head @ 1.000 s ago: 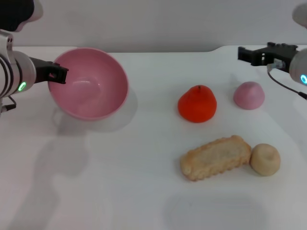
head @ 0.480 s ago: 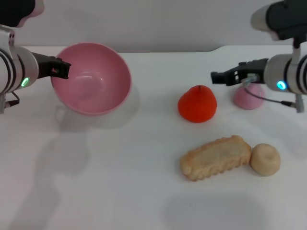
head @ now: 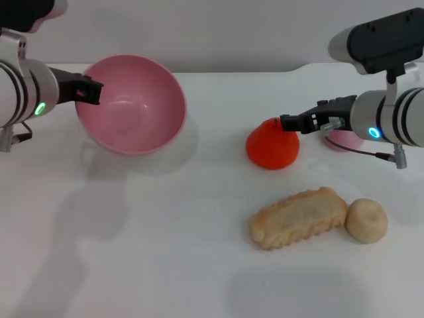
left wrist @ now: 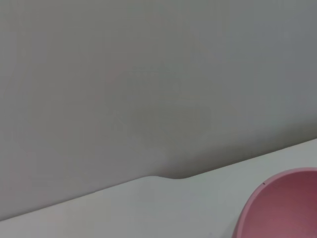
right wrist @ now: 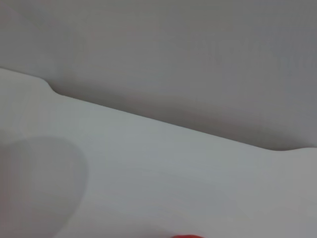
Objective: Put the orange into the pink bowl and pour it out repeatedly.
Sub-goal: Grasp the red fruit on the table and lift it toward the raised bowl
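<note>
Centrally placed on the white table [head: 199,265], the orange [head: 271,149] sits upright, stem end up, a little to the robot's right of the middle. Right over its top, in the head view, are the dark fingertips of the right gripper [head: 286,123] — the arm reaches in from the right side, so the fruit lies just ahead of and beneath the claw, on the side toward the robot's left. Whether the tips touch the fruit cannot be told, and whether the fingers stand apart or together cannot be told either. The right wrist view shows only a sliver of red at its lower edge, which agrees with the fruit being very near.

Behind that arm a small pink-mauve ball [head: 344,140] is partly hidden. Nearer the robot lie a long biscuit-like toy [head: 298,217] and, touching its end, a beige ball [head: 366,220].

Well apart, on the robot's left, the pink bowl [head: 130,106] is held tilted, its opening facing toward the camera, empty — the left gripper [head: 89,93] is clamped on its rim. The right arm is clearly the nearer one to the fruit.
</note>
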Controlling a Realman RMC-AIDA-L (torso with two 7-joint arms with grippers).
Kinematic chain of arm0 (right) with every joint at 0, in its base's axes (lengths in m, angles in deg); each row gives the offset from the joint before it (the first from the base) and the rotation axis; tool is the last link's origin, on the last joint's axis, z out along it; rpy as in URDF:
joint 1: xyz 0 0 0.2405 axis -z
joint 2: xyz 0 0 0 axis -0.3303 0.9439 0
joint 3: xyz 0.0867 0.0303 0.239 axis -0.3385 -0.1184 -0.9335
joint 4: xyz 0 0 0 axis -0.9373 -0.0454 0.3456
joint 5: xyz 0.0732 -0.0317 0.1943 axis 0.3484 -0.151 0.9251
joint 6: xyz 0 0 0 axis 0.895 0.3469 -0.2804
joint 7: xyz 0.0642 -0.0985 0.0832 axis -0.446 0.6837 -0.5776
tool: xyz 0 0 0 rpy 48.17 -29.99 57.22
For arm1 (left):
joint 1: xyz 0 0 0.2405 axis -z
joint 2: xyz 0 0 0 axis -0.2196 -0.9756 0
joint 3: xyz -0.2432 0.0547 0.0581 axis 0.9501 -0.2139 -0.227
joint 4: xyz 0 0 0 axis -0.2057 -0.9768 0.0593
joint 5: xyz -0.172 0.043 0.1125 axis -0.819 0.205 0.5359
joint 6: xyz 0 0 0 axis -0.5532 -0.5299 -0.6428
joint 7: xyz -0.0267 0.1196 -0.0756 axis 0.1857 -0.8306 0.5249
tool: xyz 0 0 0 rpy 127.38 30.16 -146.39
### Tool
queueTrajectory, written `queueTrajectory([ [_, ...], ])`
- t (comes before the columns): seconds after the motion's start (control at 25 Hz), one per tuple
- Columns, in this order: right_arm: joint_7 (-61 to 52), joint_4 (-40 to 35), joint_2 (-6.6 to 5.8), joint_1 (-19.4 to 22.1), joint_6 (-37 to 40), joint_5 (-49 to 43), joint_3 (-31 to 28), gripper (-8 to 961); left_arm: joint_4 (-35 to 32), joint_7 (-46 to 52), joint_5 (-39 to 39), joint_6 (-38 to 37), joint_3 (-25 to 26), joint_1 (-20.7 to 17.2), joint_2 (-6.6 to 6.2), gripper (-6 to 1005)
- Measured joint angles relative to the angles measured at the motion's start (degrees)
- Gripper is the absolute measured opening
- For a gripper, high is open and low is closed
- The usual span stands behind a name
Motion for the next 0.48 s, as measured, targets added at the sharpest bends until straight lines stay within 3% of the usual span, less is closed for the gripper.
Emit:
queueTrajectory([
  [0.48, -0.03, 10.54, 0.01, -6.33, 2.10, 2.56, 1.77, 802, 1.00, 0.01, 0.00, 0.00, -0.12, 1.40, 0.00, 46],
])
